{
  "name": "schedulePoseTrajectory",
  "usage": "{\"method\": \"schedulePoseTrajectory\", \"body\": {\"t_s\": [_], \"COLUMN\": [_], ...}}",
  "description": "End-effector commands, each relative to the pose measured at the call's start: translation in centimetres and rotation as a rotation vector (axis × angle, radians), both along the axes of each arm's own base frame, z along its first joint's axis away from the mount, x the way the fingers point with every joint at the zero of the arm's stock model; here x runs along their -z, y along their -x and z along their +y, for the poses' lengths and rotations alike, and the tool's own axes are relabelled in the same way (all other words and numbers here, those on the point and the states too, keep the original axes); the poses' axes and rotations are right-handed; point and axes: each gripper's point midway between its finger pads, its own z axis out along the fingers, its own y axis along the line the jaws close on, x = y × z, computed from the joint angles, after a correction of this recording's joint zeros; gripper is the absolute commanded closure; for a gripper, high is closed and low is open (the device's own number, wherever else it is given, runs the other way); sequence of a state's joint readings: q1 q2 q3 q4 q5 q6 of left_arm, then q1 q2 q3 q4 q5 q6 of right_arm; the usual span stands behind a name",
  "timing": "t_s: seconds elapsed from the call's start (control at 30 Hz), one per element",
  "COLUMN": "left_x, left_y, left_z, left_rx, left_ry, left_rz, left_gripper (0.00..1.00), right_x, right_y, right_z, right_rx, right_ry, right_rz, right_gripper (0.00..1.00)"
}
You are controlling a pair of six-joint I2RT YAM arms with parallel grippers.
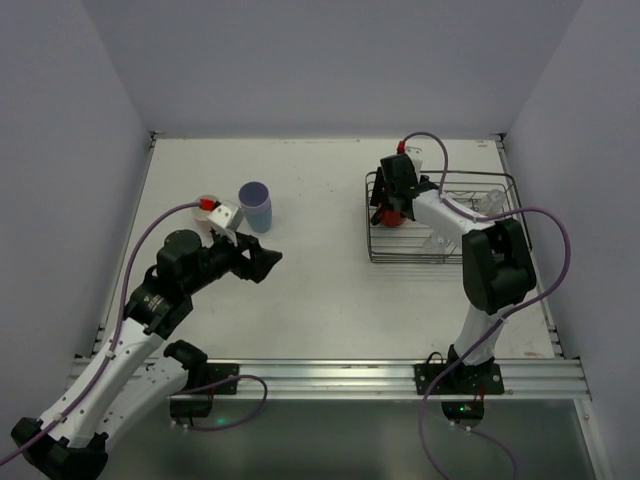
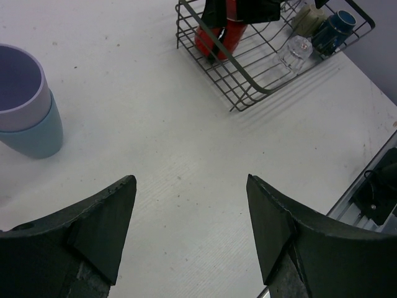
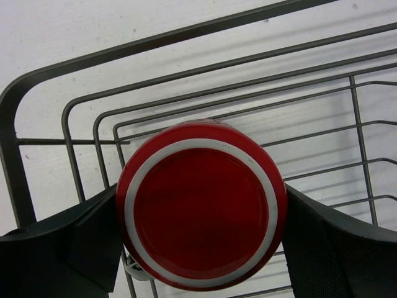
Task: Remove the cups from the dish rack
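The red cup (image 3: pixel 201 214) stands upside down at the left end of the wire dish rack (image 3: pixel 12 124), its ringed base facing the right wrist camera. My right gripper (image 3: pixel 201 218) is closing on it, one finger on each side. From above, that gripper (image 1: pixel 395 205) reaches down into the rack (image 1: pixel 440 258) over the red cup (image 1: pixel 388 216). In the left wrist view the rack (image 2: pixel 248 93) also holds a clear glass (image 2: pixel 294 49), a navy cup (image 2: pixel 338 25) and an olive-grey cup (image 2: pixel 308 18). My left gripper (image 2: pixel 190 180) hangs open over bare table.
A lavender cup (image 2: pixel 18 87) sits nested inside a light blue cup (image 2: pixel 34 136) on the table at the left (image 1: pixel 255 205), just beyond my left gripper (image 1: pixel 265 262). Grey walls enclose the table on three sides. A metal rail (image 1: pixel 330 375) runs along the front edge.
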State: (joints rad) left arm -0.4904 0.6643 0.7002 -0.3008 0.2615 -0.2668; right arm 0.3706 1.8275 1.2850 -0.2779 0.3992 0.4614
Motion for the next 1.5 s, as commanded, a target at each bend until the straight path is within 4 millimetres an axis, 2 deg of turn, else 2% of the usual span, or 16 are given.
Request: {"method": "schedulePoseTrajectory", "body": {"t_s": [0.0, 0.07, 0.17, 0.3, 0.43, 0.5, 0.53, 0.57, 0.6, 0.63, 0.67, 0.7, 0.77, 0.9, 1.17, 1.47], "left_x": [-1.6, -1.5, -1.5, -2.9, -4.1, -4.7, -4.9, -4.9, -6.0, -6.3, -5.7, -6.8, -6.7, -6.8, -6.6, -7.6], "left_y": [-0.3, -0.4, -0.5, -0.2, 0.4, 0.7, 0.9, 1.0, 1.1, 1.3, 1.1, 1.1, 1.3, 1.0, 1.3, 1.9], "left_z": [-0.3, -0.3, -0.5, -1.6, -3.5, -4.6, -5.0, -5.6, -6.0, -6.3, -6.6, -6.9, -7.4, -9.0, -12.6, -15.0], "left_rx": [0.021, 0.019, 0.026, 0.060, 0.146, 0.200, 0.217, 0.250, 0.267, 0.286, 0.287, 0.296, 0.320, 0.359, 0.440, 0.536], "left_ry": [0.010, 0.009, 0.018, 0.096, 0.188, 0.255, 0.280, 0.309, 0.370, 0.398, 0.418, 0.479, 0.524, 0.593, 0.620, 0.683], "left_rz": [-0.048, -0.043, -0.037, -0.036, -0.002, 0.024, 0.035, 0.043, 0.032, 0.036, 0.063, 0.058, 0.081, 0.110, 0.153, 0.153], "left_gripper": [0.24, 0.24, 0.24, 0.25, 0.30, 0.31, 0.31, 0.31, 0.31, 0.31, 0.31, 0.31, 0.31, 0.34, 0.35, 0.48], "right_x": [-2.0, -3.2, -6.7, -11.8, -16.8, -18.3, -17.4, -20.6, -21.0, -19.7, -22.4, -21.1, -22.9, -23.4, -23.9, -21.9], "right_y": [-1.0, -1.0, -0.4, 1.5, 5.0, 6.6, 7.7, 9.5, 10.8, 12.2, 14.2, 15.3, 17.3, 21.1, 23.6, 24.3], "right_z": [0.1, 0.1, -0.2, -0.6, -0.2, 1.6, 2.3, 4.1, 5.3, 6.1, 7.4, 7.8, 8.7, 10.0, 11.2, 12.9], "right_rx": [0.001, -0.003, -0.012, -0.040, -0.107, -0.193, -0.229, -0.326, -0.391, -0.413, -0.525, -0.552, -0.621, -0.757, -0.875, -0.891], "right_ry": [-0.008, -0.012, -0.037, -0.091, -0.208, -0.322, -0.367, -0.500, -0.567, -0.661, -0.753, -0.796, -0.914, -1.051, -1.207, -1.264], "right_rz": [-0.044, -0.080, -0.182, -0.315, -0.457, -0.497, -0.483, -0.565, -0.579, -0.548, -0.620, -0.597, -0.642, -0.647, -0.628, -0.563], "right_gripper": [0.28, 0.42, 0.63, 0.66, 0.68, 0.68, 0.68, 0.68, 0.68, 0.68, 0.68, 0.68, 0.67, 0.66, 0.66, 0.66]}}
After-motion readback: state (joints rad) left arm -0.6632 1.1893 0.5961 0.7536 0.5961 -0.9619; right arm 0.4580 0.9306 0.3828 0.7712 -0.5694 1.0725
